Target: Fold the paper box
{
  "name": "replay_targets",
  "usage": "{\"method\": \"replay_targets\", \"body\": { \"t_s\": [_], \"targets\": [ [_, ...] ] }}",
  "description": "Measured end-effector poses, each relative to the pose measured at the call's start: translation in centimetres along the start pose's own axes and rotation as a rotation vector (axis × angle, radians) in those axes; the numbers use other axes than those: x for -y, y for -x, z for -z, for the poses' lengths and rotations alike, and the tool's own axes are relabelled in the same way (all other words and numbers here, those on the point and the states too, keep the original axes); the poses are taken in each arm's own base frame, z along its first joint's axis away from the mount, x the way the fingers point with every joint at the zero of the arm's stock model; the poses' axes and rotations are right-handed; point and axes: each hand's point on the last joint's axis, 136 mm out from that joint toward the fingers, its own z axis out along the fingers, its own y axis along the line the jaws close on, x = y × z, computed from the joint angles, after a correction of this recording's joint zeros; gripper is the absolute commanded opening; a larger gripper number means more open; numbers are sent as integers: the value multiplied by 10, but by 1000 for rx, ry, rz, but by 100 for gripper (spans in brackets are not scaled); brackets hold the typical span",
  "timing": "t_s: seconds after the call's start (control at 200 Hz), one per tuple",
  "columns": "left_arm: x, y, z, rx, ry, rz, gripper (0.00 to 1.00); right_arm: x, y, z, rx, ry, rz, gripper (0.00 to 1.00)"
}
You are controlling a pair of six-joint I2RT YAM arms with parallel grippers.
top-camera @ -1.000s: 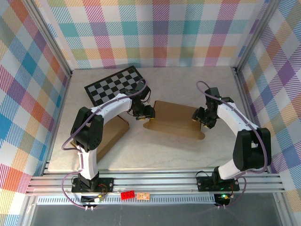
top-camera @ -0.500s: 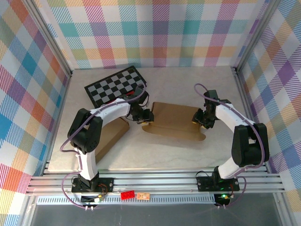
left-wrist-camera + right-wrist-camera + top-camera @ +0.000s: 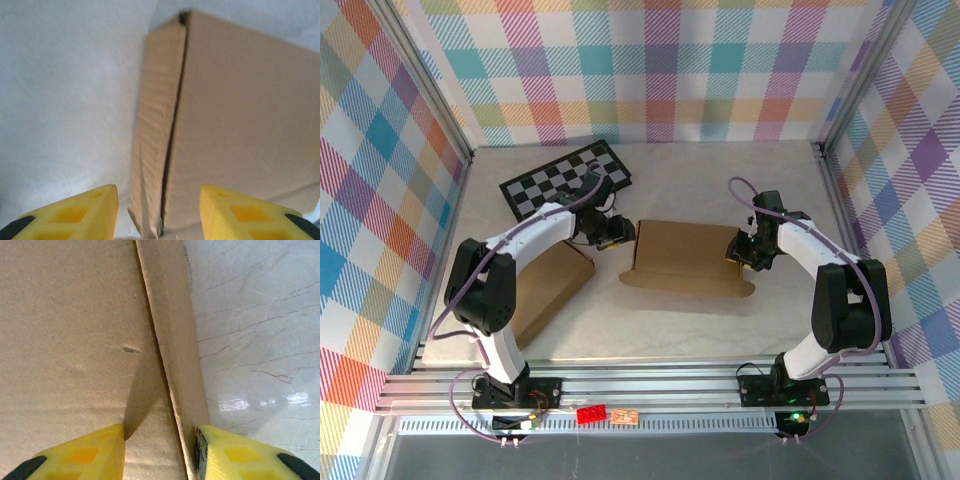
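The brown paper box [image 3: 685, 255] lies flat in the middle of the table, a curved flap along its near edge. My left gripper [image 3: 611, 232] hovers just off the box's left end, open. In the left wrist view its yellow fingers [image 3: 70, 212] frame the box's [image 3: 240, 115] folded left side strip with space on both sides. My right gripper [image 3: 744, 246] is at the box's right end, open and astride the edge. In the right wrist view one finger is over the top panel [image 3: 70, 330] and the other finger [image 3: 235, 455] presses the outer side of the narrow side strip [image 3: 175, 340].
A black-and-white checkerboard [image 3: 565, 180] lies at the back left. A second flat cardboard piece [image 3: 545, 290] lies under my left arm. Plaid walls close in three sides. A small red block [image 3: 590, 413] sits on the front rail.
My left gripper has pulled back to the left, off the box's left end. My right gripper's jaws have narrowed around the box's right edge. The box looks about as flat as before.
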Motion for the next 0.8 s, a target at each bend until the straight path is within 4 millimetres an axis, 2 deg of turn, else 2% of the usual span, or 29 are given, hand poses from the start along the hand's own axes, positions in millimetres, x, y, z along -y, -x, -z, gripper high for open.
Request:
{"method": "replay_targets", "body": {
  "t_s": [0.07, 0.18, 0.42, 0.63, 0.8],
  "targets": [
    [-3, 5, -9, -11, 3, 2, 44, -1, 0, 0, -3, 5, 3, 39],
    [-5, -1, -21, -51, 0, 5, 44, -3, 0, -1, -7, 18, 12, 39],
    [-6, -9, -32, -69, -32, 7, 44, -11, -2, -3, -23, 61, 27, 38],
    [-15, -22, -38, -100, -14, 16, 43, -19, -3, -6, -40, 109, 30, 37],
    [-19, -28, -33, -83, -16, 11, 36, -23, -4, -8, -43, 136, 49, 41]
  ]
}}
